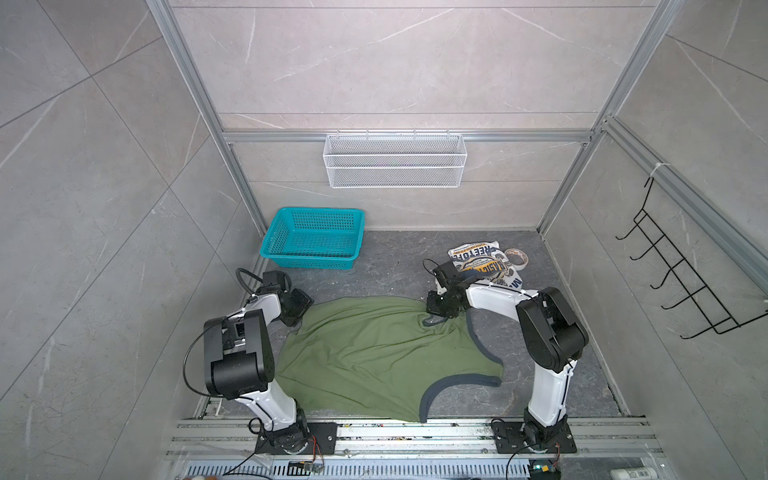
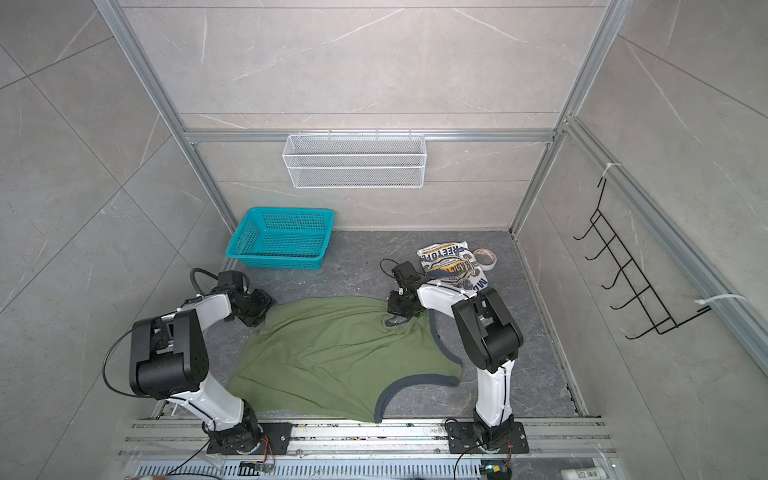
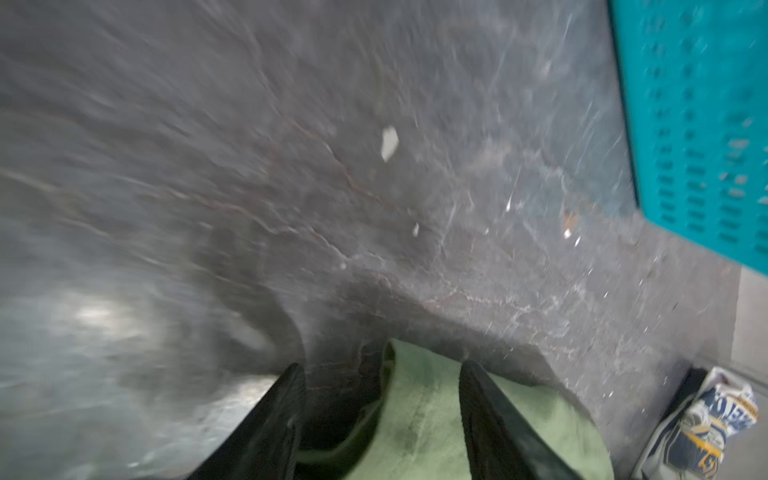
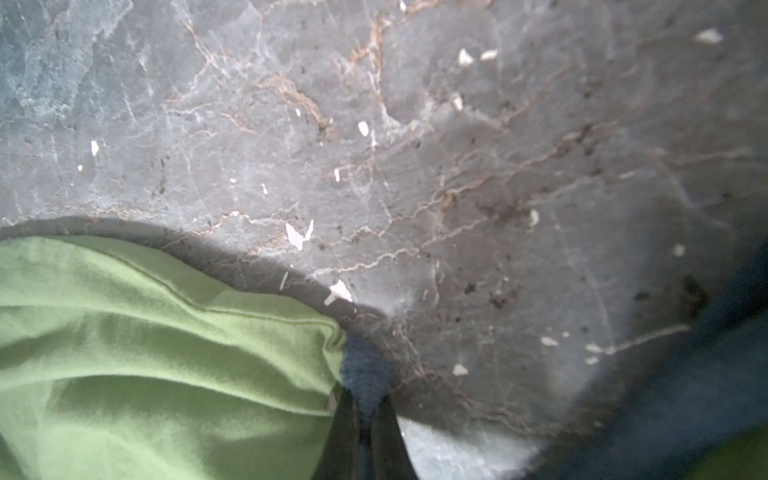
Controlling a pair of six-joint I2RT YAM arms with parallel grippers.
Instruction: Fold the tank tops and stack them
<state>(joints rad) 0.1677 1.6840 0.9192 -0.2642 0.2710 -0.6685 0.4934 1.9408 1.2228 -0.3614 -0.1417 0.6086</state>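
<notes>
Olive tank top (image 1: pixel 374 353) spread in middle of surface, my right gripper (image 4: pixel 366 405) pinching its navy trim, my left gripper (image 3: pixel 381 365) wide over its far left corner, white tank top (image 1: pixel 484 266) folded at far right corner

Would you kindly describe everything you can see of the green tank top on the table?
The green tank top is soft olive cloth with dark navy trim along its openings. It lies spread out but wrinkled on the grey table, between the two arms, with no graphic showing. The right tool is shut on a navy-trimmed strap at its far right corner. The left tool stands open astride its far left corner.
</notes>
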